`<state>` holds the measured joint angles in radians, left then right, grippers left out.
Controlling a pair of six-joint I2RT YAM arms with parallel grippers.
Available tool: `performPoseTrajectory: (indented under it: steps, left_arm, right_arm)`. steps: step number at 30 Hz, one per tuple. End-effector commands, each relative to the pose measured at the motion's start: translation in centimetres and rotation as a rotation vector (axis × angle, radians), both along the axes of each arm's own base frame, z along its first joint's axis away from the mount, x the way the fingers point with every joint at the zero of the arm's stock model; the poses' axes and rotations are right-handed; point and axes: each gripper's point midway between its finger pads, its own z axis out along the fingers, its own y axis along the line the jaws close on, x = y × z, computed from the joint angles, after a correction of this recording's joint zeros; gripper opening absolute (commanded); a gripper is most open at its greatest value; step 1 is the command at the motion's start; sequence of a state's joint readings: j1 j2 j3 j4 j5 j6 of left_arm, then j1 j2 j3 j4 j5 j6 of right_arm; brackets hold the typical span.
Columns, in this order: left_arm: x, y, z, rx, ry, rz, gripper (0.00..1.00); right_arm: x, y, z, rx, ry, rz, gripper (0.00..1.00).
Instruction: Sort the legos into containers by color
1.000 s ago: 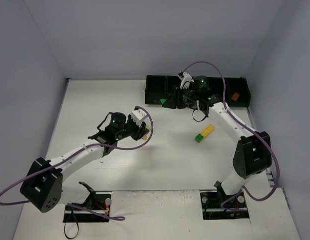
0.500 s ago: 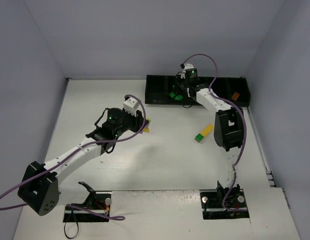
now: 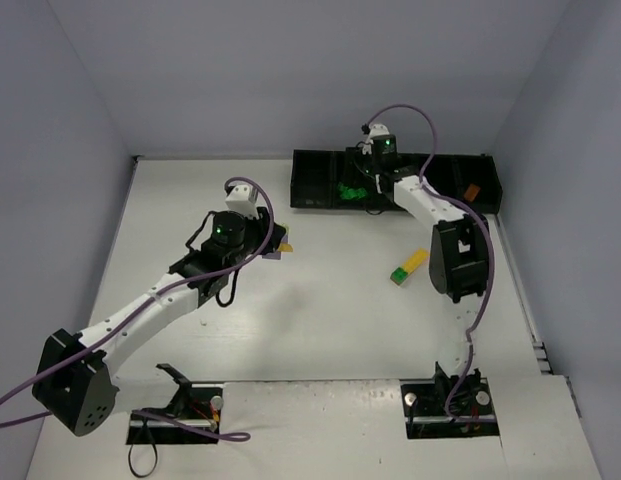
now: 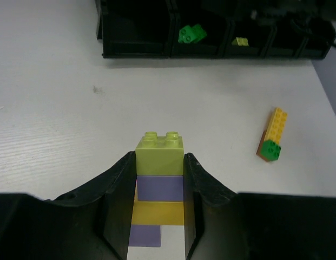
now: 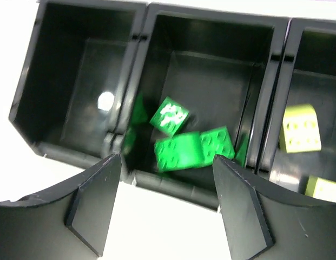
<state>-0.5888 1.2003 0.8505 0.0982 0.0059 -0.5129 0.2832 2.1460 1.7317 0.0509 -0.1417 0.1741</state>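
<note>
Right gripper (image 5: 165,170) hangs with its jaws apart over the black tray (image 3: 308,182) at the table's 1 o'clock edge. Green bricks (image 5: 184,147) lie in the tray's second compartment from the left. Left gripper (image 4: 159,184) is clamped on a lime-lavender-yellow stack (image 4: 159,154) near the table's centre. A yellow-and-green stack (image 3: 409,266) lies at 3 o'clock.

Green bricks (image 5: 184,151) in the tray (image 5: 140,32) are motion-blurred, a lime brick (image 5: 325,189) is cut off at the right edge, and fingers (image 4: 116,189) of the left gripper (image 4: 159,157) hide the stack's (image 4: 159,187) lower sides.
</note>
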Motion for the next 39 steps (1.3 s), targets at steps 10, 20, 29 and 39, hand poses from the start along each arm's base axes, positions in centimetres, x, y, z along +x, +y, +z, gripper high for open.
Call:
performPoseTrajectory:
  steps: [10,20,29,39]
  left_arm:
    - [4.6,0.9,8.1,-0.291,-0.059,0.294,0.0]
    - [5.7,1.4,11.1,-0.482,-0.067,0.41,0.0]
    - [5.6,1.0,11.9,-0.55,-0.069,0.411,0.0]
    - [5.5,-0.1,12.3,-0.572,-0.075,0.367,0.0]
  right_arm:
    - [-14.2,6.2,13.7,0.227,-0.274,0.3,0.63]
    - [-22.2,10.9,15.8,0.385,-0.335,0.442,0.62]
    - [-23.4,13.8,16.6,0.445,-0.328,0.517,0.61]
    - [-23.1,15.5,16.7,0.458,-0.321,0.555,0.61]
